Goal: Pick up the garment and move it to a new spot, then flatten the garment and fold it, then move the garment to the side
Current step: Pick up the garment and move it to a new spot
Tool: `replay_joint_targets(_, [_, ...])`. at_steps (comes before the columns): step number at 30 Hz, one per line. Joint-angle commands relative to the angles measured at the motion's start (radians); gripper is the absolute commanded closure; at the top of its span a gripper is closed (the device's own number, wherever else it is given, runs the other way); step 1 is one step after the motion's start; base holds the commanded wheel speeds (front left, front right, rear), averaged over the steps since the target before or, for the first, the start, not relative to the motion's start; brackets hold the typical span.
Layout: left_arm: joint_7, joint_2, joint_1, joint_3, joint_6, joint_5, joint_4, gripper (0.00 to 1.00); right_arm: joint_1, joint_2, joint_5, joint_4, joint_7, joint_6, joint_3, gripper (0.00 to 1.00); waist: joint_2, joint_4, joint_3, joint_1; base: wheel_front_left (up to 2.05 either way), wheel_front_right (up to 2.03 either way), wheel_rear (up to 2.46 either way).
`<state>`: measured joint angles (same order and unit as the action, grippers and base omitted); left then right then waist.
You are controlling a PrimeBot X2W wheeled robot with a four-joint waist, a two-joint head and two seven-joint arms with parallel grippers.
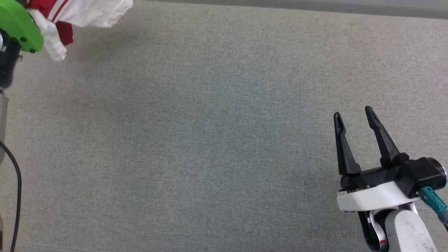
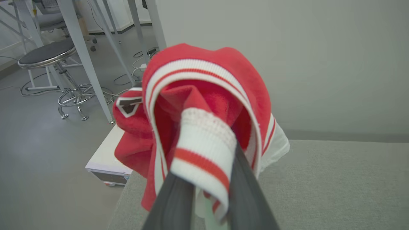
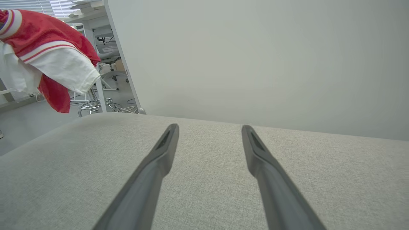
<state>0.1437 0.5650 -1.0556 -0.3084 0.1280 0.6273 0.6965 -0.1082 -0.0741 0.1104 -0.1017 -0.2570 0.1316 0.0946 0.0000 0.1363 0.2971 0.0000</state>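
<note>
Fingers (image 2: pixel 249 198) of the left gripper (image 2: pixel 212 166) are clamped on the striped trim of the garment (image 2: pixel 223 105), which hangs bunched at the table's (image 1: pixel 224 140) far left corner, apparently clear of the surface. The right gripper (image 1: pixel 353 112) hovers toward the near right corner, its fingers spread wide and empty.
</note>
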Motion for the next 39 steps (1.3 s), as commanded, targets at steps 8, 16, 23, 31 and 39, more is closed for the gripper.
replay_joint_targets(8, [-0.011, -0.091, -0.018, -0.068, -0.002, -0.024, -0.163, 1.0, 0.045, 0.021, 0.017, 0.017, -0.005, -0.001, -0.045, 0.0, 0.0, -0.103, -0.162, 0.0, 0.0, 0.0, 0.0])
replay_joint_targets(16, [-0.063, -0.236, 0.082, -0.135, -0.023, -0.011, -0.256, 1.0, 0.057, 0.023, 0.022, 0.015, -0.005, -0.001, -0.092, 0.0, 0.0, -0.198, -0.177, 0.0, 0.0, 0.0, 0.0])
replay_joint_targets(23, [-0.173, -0.382, 0.193, -0.18, -0.055, 0.004, -0.243, 1.0, 0.062, 0.024, 0.027, 0.011, -0.005, -0.001, -0.124, 0.0, 0.0, -0.27, -0.163, 0.0, 0.0, 0.0, 0.0])
replay_joint_targets(31, [-0.319, -0.479, 0.352, -0.305, -0.057, -0.051, -0.115, 1.0, 0.075, 0.024, 0.034, 0.023, -0.005, -0.001, -0.111, 0.0, 0.0, -0.306, -0.14, 0.0, 0.0, 0.0, 0.0])
replay_joint_targets(39, [-0.382, -0.502, 0.406, -0.416, -0.064, -0.133, 0.069, 1.0, 0.057, 0.024, 0.031, 0.03, -0.005, -0.001, -0.105, 0.0, 0.0, -0.292, -0.096, 0.0, 0.0, 0.0, 0.0])
